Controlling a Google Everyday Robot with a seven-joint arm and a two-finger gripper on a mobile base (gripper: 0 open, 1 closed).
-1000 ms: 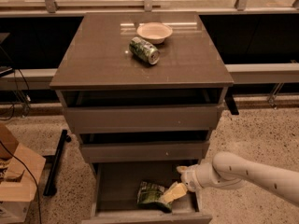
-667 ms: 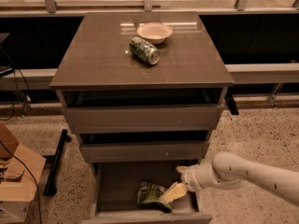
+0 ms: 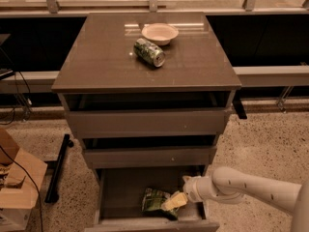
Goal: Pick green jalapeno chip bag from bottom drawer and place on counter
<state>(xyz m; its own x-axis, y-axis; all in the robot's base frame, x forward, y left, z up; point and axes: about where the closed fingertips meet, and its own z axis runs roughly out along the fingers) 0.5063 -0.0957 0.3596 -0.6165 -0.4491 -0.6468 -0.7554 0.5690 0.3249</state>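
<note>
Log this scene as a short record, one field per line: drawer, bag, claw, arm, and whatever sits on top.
bottom drawer: pulled open
chip bag: green, lying inside the bottom drawer, right of middle
claw: down in the bottom drawer, at the bag's right side
arm: white, reaching in from the right
counter: holds a can and a bowl
can: green, lying on its side
bowl: pale, upright, behind the can
task stage: bag not yet on the counter

Counter, bowl, can (pincer in bottom drawer)
</note>
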